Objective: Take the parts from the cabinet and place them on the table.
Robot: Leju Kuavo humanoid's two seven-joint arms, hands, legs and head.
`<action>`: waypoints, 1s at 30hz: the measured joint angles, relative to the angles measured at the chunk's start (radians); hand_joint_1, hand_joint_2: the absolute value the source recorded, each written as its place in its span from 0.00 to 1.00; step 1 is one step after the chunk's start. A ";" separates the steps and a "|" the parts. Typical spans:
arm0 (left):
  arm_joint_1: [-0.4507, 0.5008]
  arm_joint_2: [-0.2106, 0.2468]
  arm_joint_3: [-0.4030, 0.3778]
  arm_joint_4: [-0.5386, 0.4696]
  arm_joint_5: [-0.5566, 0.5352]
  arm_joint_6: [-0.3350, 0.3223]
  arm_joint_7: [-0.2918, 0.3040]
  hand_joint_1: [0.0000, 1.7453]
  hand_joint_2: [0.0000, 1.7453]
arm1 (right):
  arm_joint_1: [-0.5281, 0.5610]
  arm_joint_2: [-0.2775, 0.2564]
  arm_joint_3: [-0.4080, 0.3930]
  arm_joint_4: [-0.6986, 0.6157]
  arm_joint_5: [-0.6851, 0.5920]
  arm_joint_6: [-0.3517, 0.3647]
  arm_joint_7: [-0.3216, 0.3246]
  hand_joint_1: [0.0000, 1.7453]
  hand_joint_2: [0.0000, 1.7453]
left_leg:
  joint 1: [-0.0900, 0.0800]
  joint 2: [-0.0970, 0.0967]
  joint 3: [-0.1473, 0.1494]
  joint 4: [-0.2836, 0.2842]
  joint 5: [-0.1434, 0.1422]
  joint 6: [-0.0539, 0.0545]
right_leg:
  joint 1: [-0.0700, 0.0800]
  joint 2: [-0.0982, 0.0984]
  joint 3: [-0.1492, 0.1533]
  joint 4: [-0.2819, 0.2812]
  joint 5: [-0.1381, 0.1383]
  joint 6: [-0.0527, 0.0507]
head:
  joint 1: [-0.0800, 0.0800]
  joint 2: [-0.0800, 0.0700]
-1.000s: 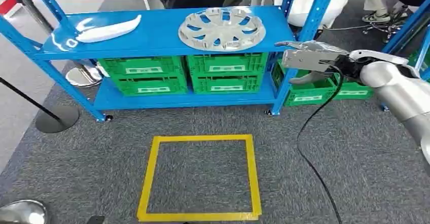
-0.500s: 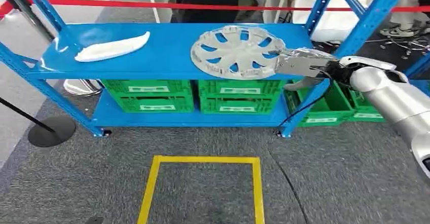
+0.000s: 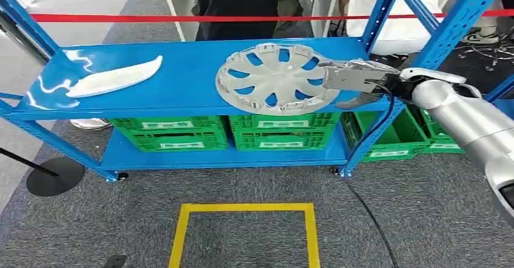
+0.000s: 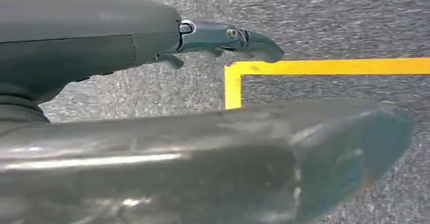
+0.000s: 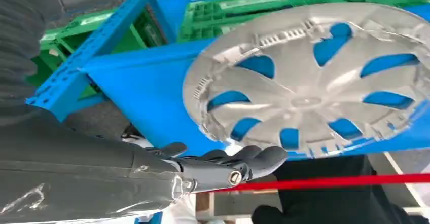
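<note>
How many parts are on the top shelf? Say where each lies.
2. The hubcap lies at the shelf's right end, by the right hand; the white trim lies toward its left end. None looks hidden.

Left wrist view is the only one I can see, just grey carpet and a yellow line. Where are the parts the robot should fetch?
Observer: On the top board of a blue rack ahead: a silver wheel cover and a white curved part.
Operator: Is it holding either one?
Observer: Not that I can tell. The right robot hand is at the wheel cover's rim, with its fingers spread.
Operator: Anything underneath?
Observer: Green crates stand on the lower board.
</note>
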 joint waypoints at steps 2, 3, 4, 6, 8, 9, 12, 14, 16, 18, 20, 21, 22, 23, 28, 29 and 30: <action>-0.001 0.001 0.004 0.000 0.000 0.000 0.000 0.00 0.00 | -0.010 0.002 0.002 0.000 0.001 0.000 0.001 0.00 1.00 | 0.000 -0.001 0.009 -0.021 -0.021 0.022 | 0.005 0.005 -0.009 0.008 -0.011 0.014 | 0.002 0.000; 0.000 0.000 0.005 0.000 0.000 0.001 -0.002 0.00 0.00 | -0.019 0.002 0.000 0.000 0.000 -0.001 0.000 0.00 1.00 | 0.001 0.000 0.010 -0.025 -0.018 0.018 | 0.009 0.004 -0.010 0.014 -0.023 0.005 | 0.003 0.000; 0.000 -0.002 0.005 0.000 0.000 0.001 -0.002 0.00 0.00 | -0.029 0.003 0.000 0.000 0.000 -0.001 0.000 0.00 1.00 | 0.000 -0.002 0.010 -0.024 -0.018 0.018 | 0.009 0.003 -0.008 0.013 -0.023 -0.020 | 0.004 0.000; -0.004 -0.001 0.006 0.000 0.000 0.001 -0.002 0.00 0.00 | -0.049 0.006 0.002 0.000 0.000 0.000 0.000 0.00 1.00 | -0.001 -0.003 0.012 -0.023 -0.015 0.024 | 0.008 0.001 -0.002 0.006 -0.011 -0.007 | 0.004 0.000; -0.005 0.000 0.007 0.000 0.000 0.001 -0.002 0.00 0.00 | -0.066 0.007 0.002 -0.001 0.000 0.000 0.000 0.00 1.00 | -0.002 -0.005 0.011 -0.023 -0.014 0.027 | 0.007 -0.002 0.001 0.001 -0.007 -0.001 | 0.004 0.000; -0.004 0.000 0.007 0.000 0.000 0.001 -0.002 0.00 0.00 | -0.073 0.008 0.002 -0.001 0.000 0.000 0.000 0.00 1.00 | -0.002 -0.006 0.011 -0.023 -0.013 0.029 | 0.007 -0.002 0.003 -0.002 -0.006 0.001 | 0.004 0.000; -0.006 0.000 0.007 0.000 0.000 0.001 -0.002 0.00 0.00 | -0.084 0.014 0.002 -0.001 0.000 0.000 0.000 0.00 1.00 | -0.003 -0.006 0.011 -0.022 -0.013 0.032 | 0.005 -0.002 0.004 -0.006 -0.003 0.012 | 0.004 0.000; -0.008 0.000 0.008 0.000 0.000 0.001 -0.002 0.00 0.00 | -0.091 0.016 0.003 -0.001 0.000 0.000 0.000 0.00 1.00 | -0.005 -0.005 0.011 -0.022 -0.012 0.034 | 0.003 -0.002 0.004 -0.006 -0.003 0.020 | 0.004 0.000; -0.010 0.000 0.009 0.000 0.000 0.003 -0.002 0.00 0.00 | -0.101 0.018 0.003 -0.001 0.000 0.000 0.001 0.00 1.00 | -0.006 -0.005 0.011 -0.022 -0.012 0.036 | 0.002 -0.001 0.003 -0.006 -0.003 0.021 | 0.003 0.000; -0.010 0.001 0.009 0.000 0.000 0.003 -0.002 0.00 0.00 | -0.104 0.019 0.003 -0.001 0.000 0.000 0.001 0.00 1.00 | -0.005 -0.005 0.011 -0.022 -0.012 0.036 | 0.002 -0.001 0.003 -0.006 -0.002 0.022 | 0.003 0.000; -0.010 0.002 0.009 0.000 -0.001 0.002 -0.002 0.00 0.00 | -0.103 0.020 0.004 -0.001 0.000 0.000 0.001 0.00 1.00 | -0.010 -0.005 0.008 -0.015 -0.015 0.044 | -0.002 -0.001 0.004 -0.010 0.002 0.030 | 0.003 0.000; -0.010 0.002 0.009 0.000 -0.001 0.001 -0.002 0.00 0.00 | -0.103 0.021 0.004 -0.001 0.000 0.000 0.001 0.00 1.00 | -0.010 -0.005 0.007 -0.015 -0.014 0.051 | -0.003 0.000 0.003 -0.010 0.002 0.035 | 0.003 0.000; -0.010 0.003 0.009 0.000 -0.001 0.000 -0.003 0.00 0.00 | -0.103 0.021 0.004 -0.001 -0.001 0.000 0.001 0.00 1.00 | -0.010 -0.005 0.007 -0.018 -0.013 0.053 | -0.003 0.000 0.003 -0.011 0.003 0.037 | 0.003 0.000; -0.010 0.002 0.009 0.000 -0.001 0.000 -0.005 0.00 0.00 | -0.106 0.021 0.003 -0.002 -0.001 0.000 0.001 0.00 1.00 | -0.006 -0.004 0.012 -0.029 -0.008 0.057 | 0.000 0.001 0.005 -0.013 0.003 0.040 | 0.002 0.000; -0.013 -0.002 0.010 0.000 0.000 -0.003 -0.007 0.00 0.00 | -0.107 0.021 0.004 -0.002 -0.003 0.005 0.000 0.00 1.00 | 0.008 0.004 0.027 -0.044 -0.003 0.058 | -0.008 -0.004 -0.141 0.289 -0.142 0.055 | 0.010 0.000; -0.012 -0.002 0.010 0.000 0.000 -0.005 -0.007 0.00 0.00 | -0.102 0.021 0.005 0.000 -0.002 0.005 0.002 0.00 1.00 | 0.010 0.004 0.028 -0.042 -0.005 0.055 | -0.011 -0.004 -0.163 0.330 -0.146 0.058 | 0.009 0.000; -0.011 -0.002 0.010 0.000 0.000 -0.005 -0.007 0.00 0.00 | -0.099 0.021 0.005 0.000 -0.002 0.005 0.002 0.00 1.00 | 0.012 0.004 0.030 -0.039 -0.008 0.050 | -0.015 -0.004 -0.158 0.316 -0.127 0.061 | 0.010 0.000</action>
